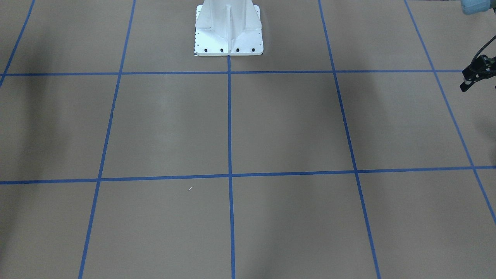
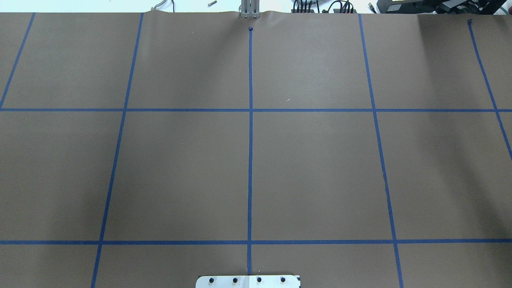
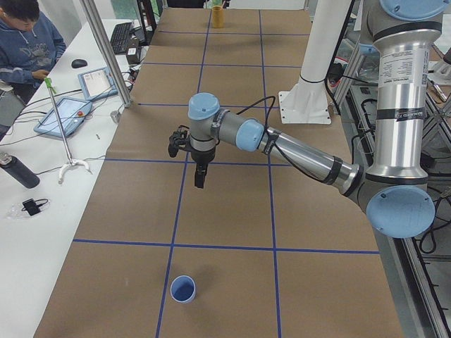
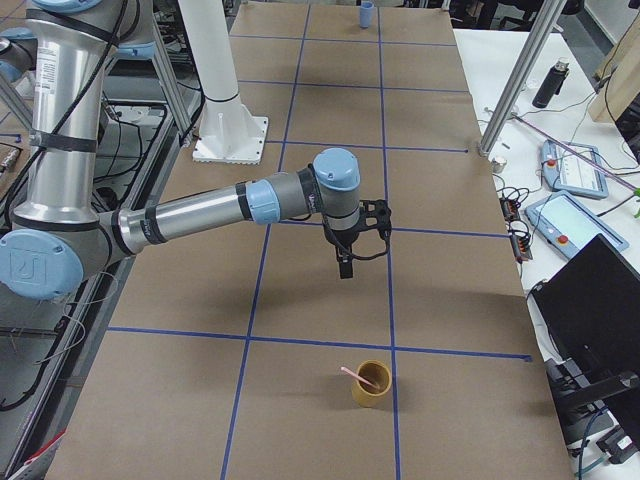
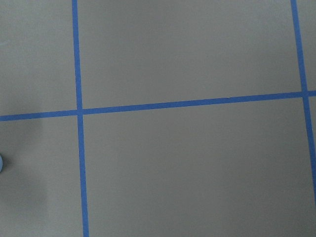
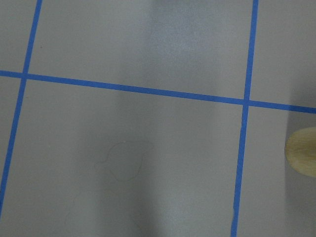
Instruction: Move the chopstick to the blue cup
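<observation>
The blue cup (image 3: 183, 289) stands upright on the brown table, near the table's end on my left; it also shows far off in the exterior right view (image 4: 367, 13), and a sliver of it shows in the left wrist view (image 5: 1, 163). A salmon-pink chopstick (image 4: 352, 374) leans in a yellow cup (image 4: 371, 384) near the table's other end. My left gripper (image 3: 199, 173) hangs fingers-down above the table, well away from the blue cup. My right gripper (image 4: 345, 264) hangs above the table, short of the yellow cup. I cannot tell whether either is open or shut.
The yellow cup also shows far off in the exterior left view (image 3: 217, 15) and at the right wrist view's edge (image 6: 301, 158). The white robot base (image 1: 228, 31) stands mid-table. A black part of my left arm (image 1: 478, 71) pokes in. An operator (image 3: 25, 39) sits at a side desk with tablets.
</observation>
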Available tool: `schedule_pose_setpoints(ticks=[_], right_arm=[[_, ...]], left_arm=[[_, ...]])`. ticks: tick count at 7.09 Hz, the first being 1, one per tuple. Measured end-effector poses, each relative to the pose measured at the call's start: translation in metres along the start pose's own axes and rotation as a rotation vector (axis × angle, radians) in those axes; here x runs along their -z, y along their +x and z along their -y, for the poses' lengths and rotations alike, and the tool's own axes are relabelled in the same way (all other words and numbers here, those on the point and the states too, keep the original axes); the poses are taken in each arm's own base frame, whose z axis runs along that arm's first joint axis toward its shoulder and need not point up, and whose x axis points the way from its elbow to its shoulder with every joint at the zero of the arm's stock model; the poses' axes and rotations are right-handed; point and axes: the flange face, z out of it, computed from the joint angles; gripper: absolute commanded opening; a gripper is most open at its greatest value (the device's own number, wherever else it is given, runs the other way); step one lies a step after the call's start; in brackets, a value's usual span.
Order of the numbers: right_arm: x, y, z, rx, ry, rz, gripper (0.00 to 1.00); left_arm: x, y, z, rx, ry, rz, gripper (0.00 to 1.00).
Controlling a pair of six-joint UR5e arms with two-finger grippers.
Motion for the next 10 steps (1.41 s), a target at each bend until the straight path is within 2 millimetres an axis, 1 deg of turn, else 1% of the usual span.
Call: schedule_pose_setpoints(ticks=[1,2,3,4,5,6,7,8,9,10], right_arm=[[0.000,0.000,0.000,-0.005,-0.001,0.002,1.00],[-0.001,0.000,0.000,-0.008,-0.002,0.004,1.00],[-0.001,0.000,0.000,-0.010,-0.002,0.005,1.00],[-0.002,0.000,0.000,-0.010,-0.003,0.006,1.00],[-0.003,-0.001,0.000,-0.011,-0.005,0.006,1.00],[-0.004,-0.002,0.000,-0.012,-0.007,0.006,1.00],[-0.005,-0.002,0.000,-0.013,-0.010,0.006,1.00],[-0.006,-0.002,0.000,-0.011,-0.012,0.006,1.00],[-0.006,-0.004,0.001,-0.012,-0.013,0.006,1.00],[-0.007,-0.006,0.003,-0.015,-0.011,0.007,1.00]], left_arm=[[-0.012,-0.010,0.000,-0.024,-0.022,0.006,0.98],[-0.030,-0.029,0.002,-0.099,-0.057,0.014,0.98],[-0.048,-0.057,0.005,-0.172,-0.091,0.020,0.98],[-0.055,-0.087,0.008,-0.196,-0.102,0.026,0.98],[-0.057,-0.119,0.009,-0.210,-0.103,0.032,0.98],[-0.058,-0.157,0.016,-0.224,-0.105,0.035,0.98],[-0.061,-0.196,0.033,-0.212,-0.111,0.036,0.98],[-0.068,-0.235,0.046,-0.168,-0.121,0.033,0.98],[-0.077,-0.262,0.051,-0.107,-0.122,0.016,0.98],[-0.091,-0.281,0.047,-0.040,-0.113,-0.010,0.98]])
